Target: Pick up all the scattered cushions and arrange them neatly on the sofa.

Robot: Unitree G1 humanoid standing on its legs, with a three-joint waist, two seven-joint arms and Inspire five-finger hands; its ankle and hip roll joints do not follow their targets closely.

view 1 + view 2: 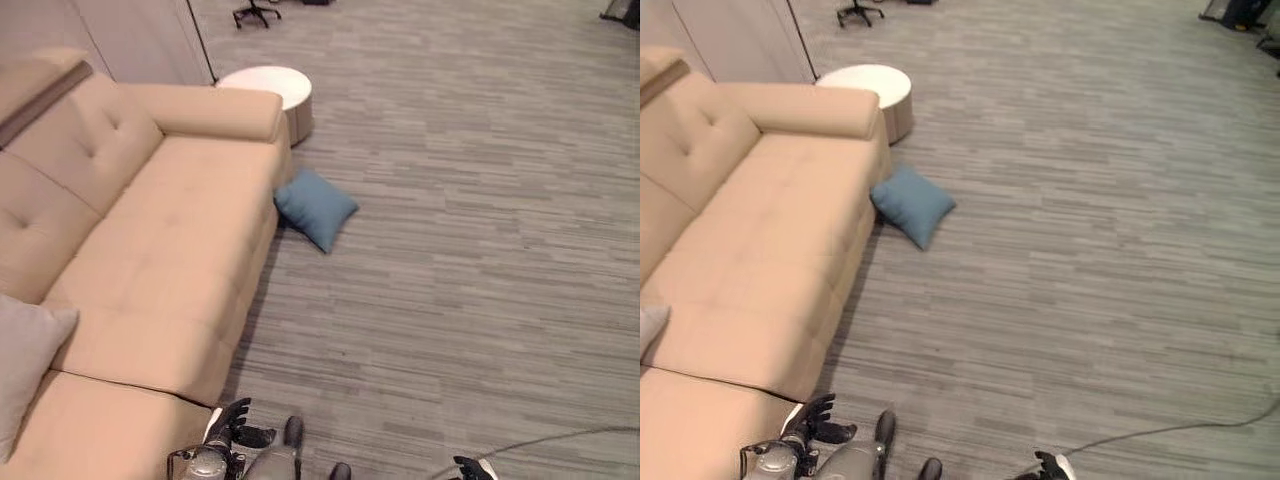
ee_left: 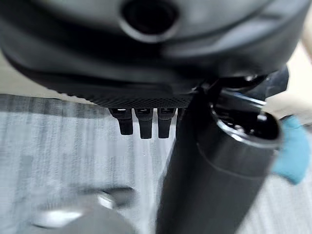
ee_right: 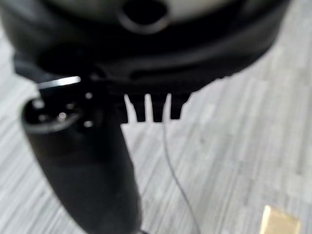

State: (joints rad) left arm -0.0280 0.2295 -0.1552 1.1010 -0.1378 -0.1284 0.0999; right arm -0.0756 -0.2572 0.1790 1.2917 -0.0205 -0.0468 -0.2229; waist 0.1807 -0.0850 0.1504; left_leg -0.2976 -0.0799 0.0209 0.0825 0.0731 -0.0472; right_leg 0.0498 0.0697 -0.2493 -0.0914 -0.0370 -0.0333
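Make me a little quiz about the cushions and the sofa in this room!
1. True or false: the blue cushion lies on the sofa.
2. Which colour is the cushion already on the sofa? A) grey B) red C) green
3. Fill in: the round white side table stands beside the sofa's ____.

Key: 1 false, it lies on the floor against the sofa's front. 2 A, the grey cushion. 3 armrest.
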